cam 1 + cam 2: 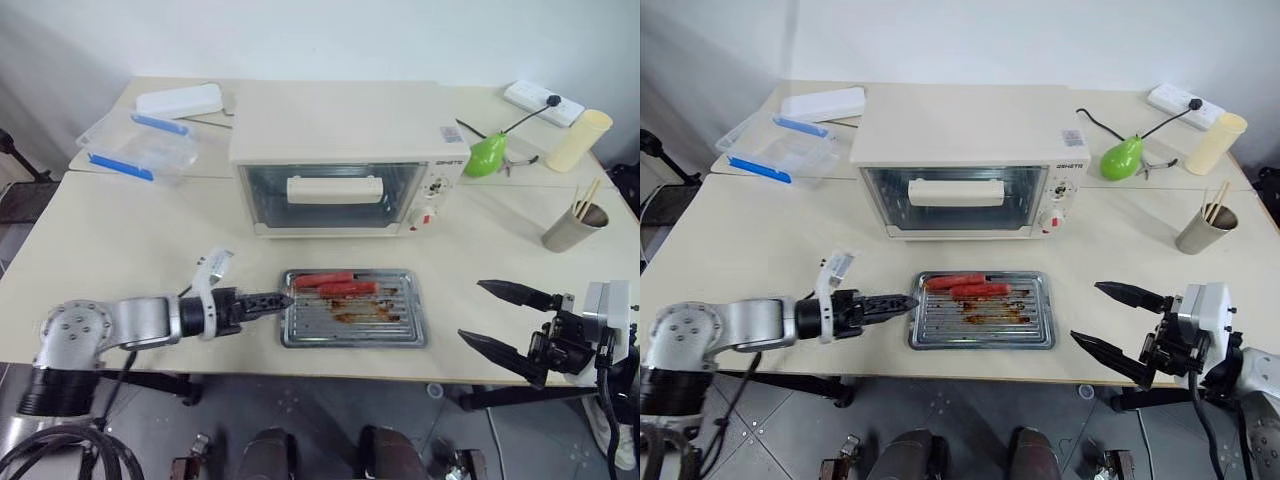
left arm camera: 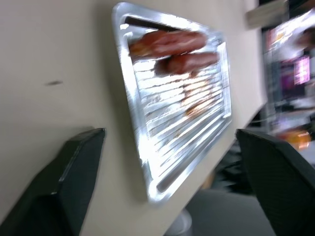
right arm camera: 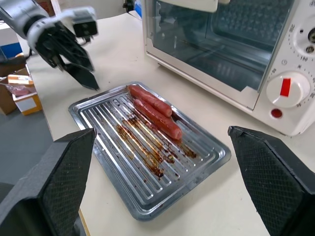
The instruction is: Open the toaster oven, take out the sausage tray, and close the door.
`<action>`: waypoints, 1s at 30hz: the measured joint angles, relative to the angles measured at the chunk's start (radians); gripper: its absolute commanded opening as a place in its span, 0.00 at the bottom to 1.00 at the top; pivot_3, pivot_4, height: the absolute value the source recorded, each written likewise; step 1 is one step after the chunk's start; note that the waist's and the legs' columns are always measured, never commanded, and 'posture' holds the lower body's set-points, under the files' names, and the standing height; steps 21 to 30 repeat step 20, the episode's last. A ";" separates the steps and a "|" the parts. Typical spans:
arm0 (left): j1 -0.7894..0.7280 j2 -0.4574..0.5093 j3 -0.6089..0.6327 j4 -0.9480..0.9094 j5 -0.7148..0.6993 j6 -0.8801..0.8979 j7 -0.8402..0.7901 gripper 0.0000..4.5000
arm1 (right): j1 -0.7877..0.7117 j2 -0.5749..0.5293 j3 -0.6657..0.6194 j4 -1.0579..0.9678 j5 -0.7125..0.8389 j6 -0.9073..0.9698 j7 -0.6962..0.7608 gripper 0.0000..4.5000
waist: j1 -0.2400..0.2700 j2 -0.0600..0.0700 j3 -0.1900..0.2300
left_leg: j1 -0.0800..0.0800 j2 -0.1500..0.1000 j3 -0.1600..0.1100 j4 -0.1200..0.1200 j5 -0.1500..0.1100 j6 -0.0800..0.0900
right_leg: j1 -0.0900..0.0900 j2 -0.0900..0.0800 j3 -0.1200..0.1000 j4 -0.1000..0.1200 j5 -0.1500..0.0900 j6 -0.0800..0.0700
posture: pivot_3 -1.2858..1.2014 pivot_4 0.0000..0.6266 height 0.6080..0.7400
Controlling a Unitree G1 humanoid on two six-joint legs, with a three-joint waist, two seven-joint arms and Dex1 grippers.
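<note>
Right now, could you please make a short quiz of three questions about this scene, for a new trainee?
1. True or false: the door of the toaster oven is shut.
2. Where does the sausage tray lie?
A. inside the oven
B. on the table in front of the oven
C. in the right gripper
3. Fill in: the left gripper is ____ and sits just beside the tray's left edge, holding nothing.

Key:
1. True; the glass front stands upright and closed.
2. B; two sausages lie at the tray's far side.
3. open
</note>
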 measured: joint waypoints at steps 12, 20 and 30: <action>0.415 0.162 0.298 0.067 0.967 -1.014 -0.954 0.99 | -0.041 -0.031 0.086 0.031 -0.064 -0.101 0.153 1.00 | -0.001 0.001 0.001 | -0.002 0.005 0.025 -0.011 -0.001 -0.005 | -0.015 0.002 -0.002 -0.001 -0.001 -0.002 | 0.52 0.24 1.00; 0.533 0.109 0.319 0.100 1.133 -1.270 -1.145 0.99 | -0.094 -0.034 0.147 0.006 -0.095 -0.173 0.191 1.00 | 0.000 -0.004 0.002 | 0.000 0.006 0.023 -0.007 -0.004 -0.001 | -0.016 -0.003 -0.002 0.004 0.000 -0.001 | 0.52 0.24 1.00; 0.533 0.109 0.319 0.100 1.133 -1.270 -1.145 0.99 | -0.094 -0.034 0.147 0.006 -0.095 -0.173 0.191 1.00 | 0.000 -0.004 0.002 | 0.000 0.006 0.023 -0.007 -0.004 -0.001 | -0.016 -0.003 -0.002 0.004 0.000 -0.001 | 0.52 0.24 1.00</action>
